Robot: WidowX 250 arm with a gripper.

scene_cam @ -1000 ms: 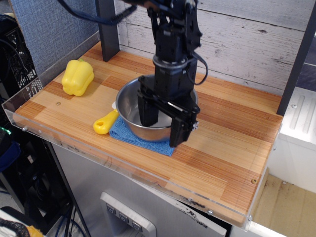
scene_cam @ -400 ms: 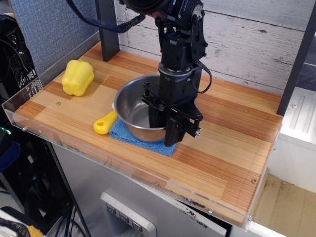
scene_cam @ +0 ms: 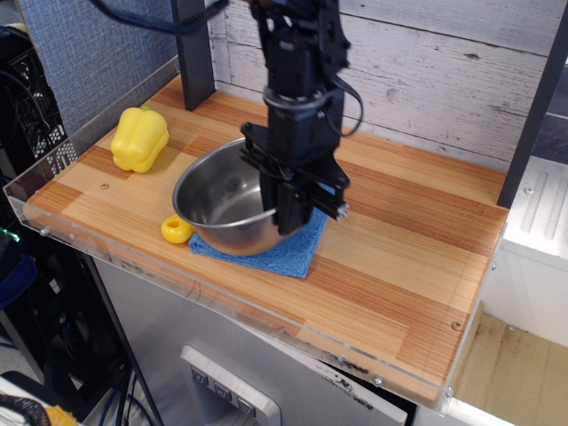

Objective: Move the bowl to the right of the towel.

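The shiny steel bowl [scene_cam: 217, 202] is tilted and sits over the left part of the blue towel [scene_cam: 291, 254], near the table's front edge. My gripper [scene_cam: 288, 216] comes down from above and is shut on the bowl's right rim, one finger inside and one outside. The towel lies flat on the wood, its right half showing beyond the bowl. I cannot tell whether the bowl's base touches the towel.
A yellow toy pepper [scene_cam: 139, 139] stands at the left. A yellow handle end [scene_cam: 177, 230] pokes out at the bowl's lower left. A dark post [scene_cam: 195, 53] rises at the back left. A clear plastic lip [scene_cam: 133, 262] edges the wooden table [scene_cam: 399, 266].
The gripper closed on the bowl's right rim and raised it slightly, tipping the bowl to the left. More of the towel's right side now shows, and most of the yellow handle is covered.
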